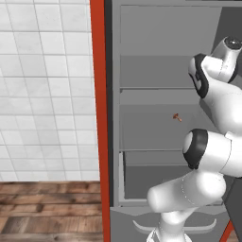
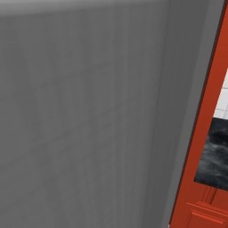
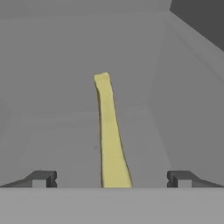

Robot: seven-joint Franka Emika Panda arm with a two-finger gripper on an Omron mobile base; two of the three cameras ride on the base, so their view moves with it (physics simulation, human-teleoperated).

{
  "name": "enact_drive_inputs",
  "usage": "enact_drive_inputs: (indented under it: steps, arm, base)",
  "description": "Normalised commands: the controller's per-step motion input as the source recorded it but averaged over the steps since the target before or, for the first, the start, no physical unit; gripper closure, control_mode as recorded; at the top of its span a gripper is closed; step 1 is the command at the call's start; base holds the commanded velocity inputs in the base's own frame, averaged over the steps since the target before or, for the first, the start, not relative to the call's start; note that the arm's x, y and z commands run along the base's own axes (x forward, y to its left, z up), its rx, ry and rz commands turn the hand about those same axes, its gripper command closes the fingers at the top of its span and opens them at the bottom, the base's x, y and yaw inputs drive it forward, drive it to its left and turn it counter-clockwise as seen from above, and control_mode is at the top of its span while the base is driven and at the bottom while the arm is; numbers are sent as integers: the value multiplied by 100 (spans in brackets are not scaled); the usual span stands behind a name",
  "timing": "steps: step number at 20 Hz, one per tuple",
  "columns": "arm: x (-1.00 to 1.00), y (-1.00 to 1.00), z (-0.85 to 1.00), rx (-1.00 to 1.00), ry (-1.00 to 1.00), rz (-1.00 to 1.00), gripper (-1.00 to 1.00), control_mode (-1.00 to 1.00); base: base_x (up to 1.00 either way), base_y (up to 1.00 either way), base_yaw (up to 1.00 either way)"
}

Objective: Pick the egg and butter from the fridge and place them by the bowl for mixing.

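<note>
Inside the fridge (image 1: 156,75), the jaws (image 3: 111,178) stand wide apart and hold nothing, one tip on either side of the butter (image 3: 108,131). The pale yellow stick lies on a grey shelf (image 3: 65,135), running lengthwise away from the hand, its near end midway between the tips. Further back from the butter rises the fridge's grey rear wall. In the left base view a small orange-brown item (image 1: 177,116) sits on a middle shelf. Judged from here, a shallow or off-centre squeeze could skid the narrow stick sideways or tip it from the hold.
</note>
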Motion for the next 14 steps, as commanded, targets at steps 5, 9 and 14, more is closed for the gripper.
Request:
enact_drive_inputs:
  steps: [5,9,14]
  arm:
    - [12,0,-21,0,0,0,-100,-100]
    - [3,0,-13,0,0,0,100,-100]
    - [0,0,0,0,0,0,100,-100]
  base:
    - [0,0,0]
    - [0,0,0]
    - [0,0,0]
